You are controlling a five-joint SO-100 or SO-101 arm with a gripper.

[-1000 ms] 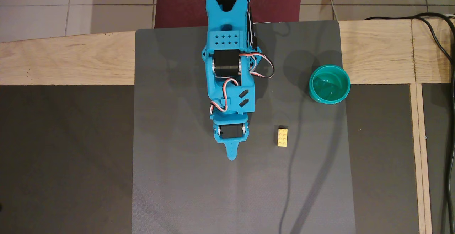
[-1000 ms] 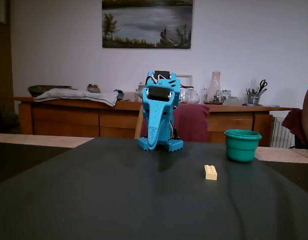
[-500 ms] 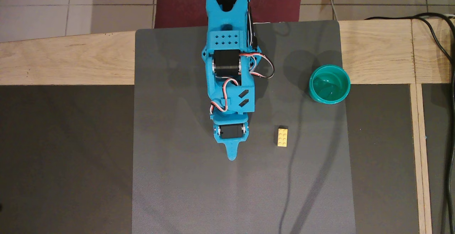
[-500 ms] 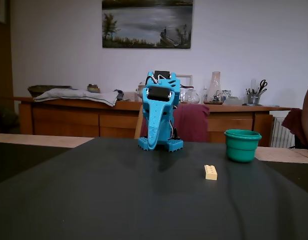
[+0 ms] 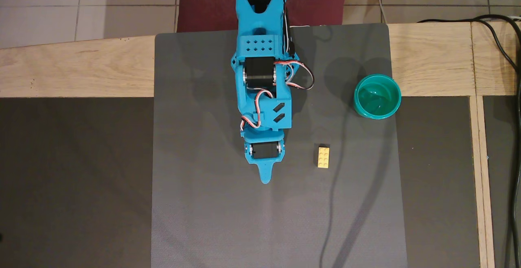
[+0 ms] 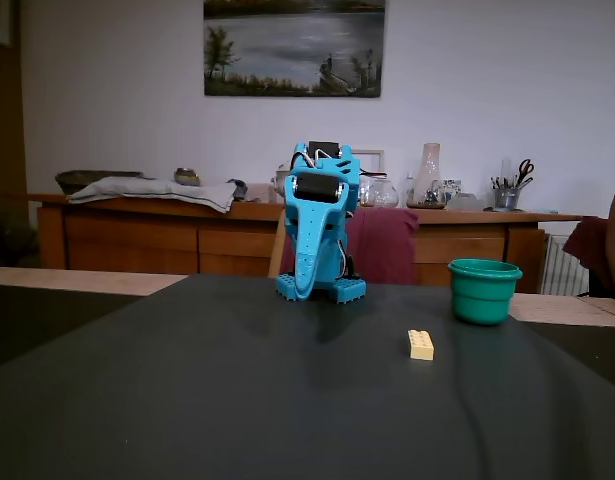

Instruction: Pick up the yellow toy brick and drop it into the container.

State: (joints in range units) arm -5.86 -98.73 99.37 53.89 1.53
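Nothing has changed since a moment ago. The blue arm [image 5: 262, 72] sits folded up in the same spot, and the brick and the cup have not moved at all. So the job has not really started. The first step, going over to the brick, is not yet done.

The desk [image 5: 77, 68] is wood with a big dark grey mat [image 5: 203, 219] on it. The arm stands at the far middle of the mat in the overhead view. Its gripper [image 5: 265, 176] points toward the near side and hangs over bare mat. The fingers look pressed together into one blue tip with nothing between them. In the fixed view the gripper [image 6: 304, 290] points down, with its tip close to the mat.

The teal-green cup [image 5: 377, 96] stands upright at the right edge of the mat, farther away than the brick. It looks empty.

The yellow toy brick [image 5: 324, 157] lies flat on the mat with its bumps facing up. In the overhead view it is to the right of the gripper, near it but not touching, and well apart from the cup. Its long side runs from near to far, almost straight, in line with the way the arm points. In the fixed view the brick [image 6: 420, 344] sits in front of the cup [image 6: 484, 290] and a bit left.

I think the arm must swing to the right and open its fingers to grab the brick across its short sides.
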